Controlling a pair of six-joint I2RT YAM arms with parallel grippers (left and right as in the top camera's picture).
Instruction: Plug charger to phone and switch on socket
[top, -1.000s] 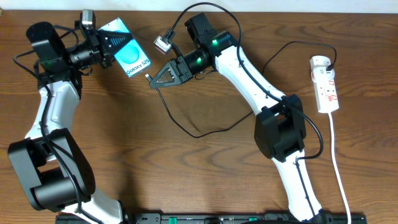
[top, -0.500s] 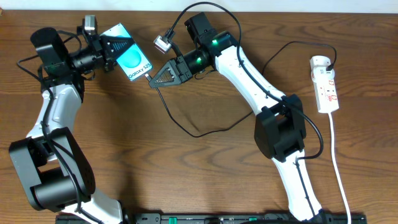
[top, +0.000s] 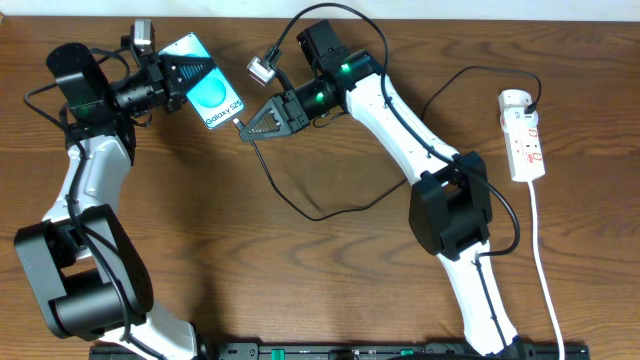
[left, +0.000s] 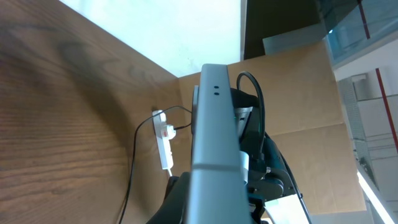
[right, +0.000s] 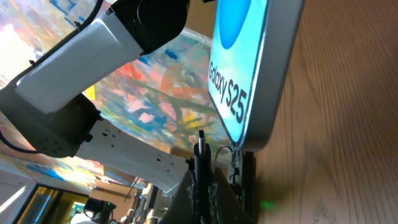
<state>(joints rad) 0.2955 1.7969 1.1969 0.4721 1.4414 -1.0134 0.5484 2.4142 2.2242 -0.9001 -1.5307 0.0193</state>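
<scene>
Phone (top: 210, 92) screen reads "Galaxy S25", charger (right: 201, 138) tip just beside

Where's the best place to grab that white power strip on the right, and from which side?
Grip the white elongated power strip across its narrow width near the lower end, coming from straight above. It lies flat with both long sides bare, and a black cable plugs in at the rounded top.
</scene>
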